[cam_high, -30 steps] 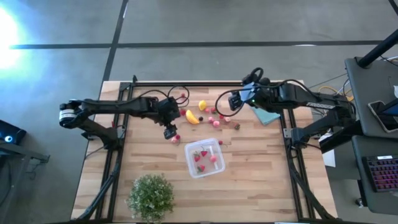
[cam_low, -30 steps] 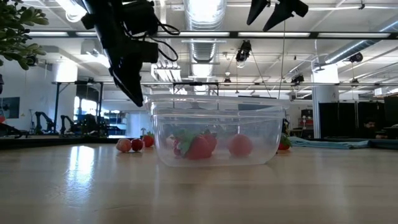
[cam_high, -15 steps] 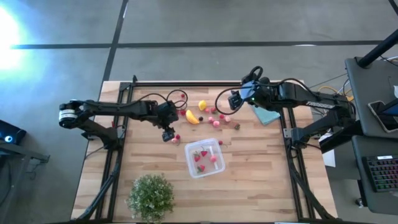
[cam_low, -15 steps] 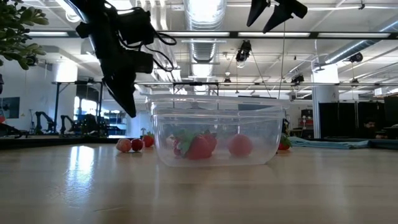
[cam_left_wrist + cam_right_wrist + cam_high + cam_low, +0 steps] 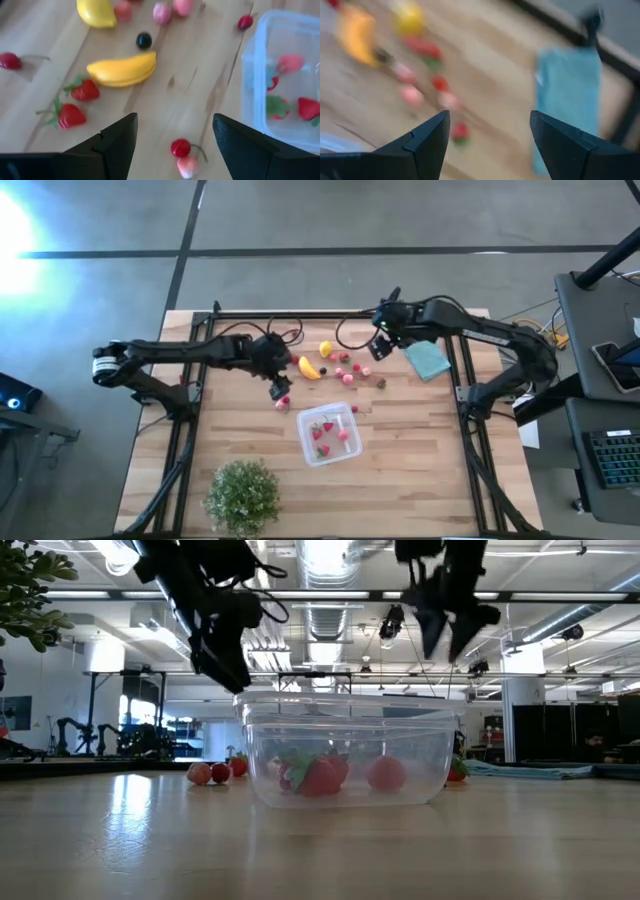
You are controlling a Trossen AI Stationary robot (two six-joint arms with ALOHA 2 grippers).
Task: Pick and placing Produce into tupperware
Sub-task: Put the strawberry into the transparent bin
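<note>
While both grippers hang spread and empty, your produce mostly sits loose on the tabletop.

Look at the banana (image 5: pixel 310 368): it lies flat with its long axis on a slant, one tip toward the lemon (image 5: pixel 325 349) and the far edge, the other toward the tupperware (image 5: pixel 329 433). That clear box sits mid-tabletop (image 5: pixel 420 480), open side up, a few red and pink pieces (image 5: pixel 343 435) already in it. You've got the left gripper (image 5: pixel 280 389) fingers apart, well above a red berry pair (image 5: pixel 284 401) beside the box's left corner. The right gripper (image 5: pixel 378 347) is spread too, hovering over the scattered berries (image 5: pixel 348 370) next to the teal cloth (image 5: pixel 428 360). No writing I can read anywhere. Open wood runs right of the box; the potted plant (image 5: pixel 243 494) crowds the near left edge.
</note>
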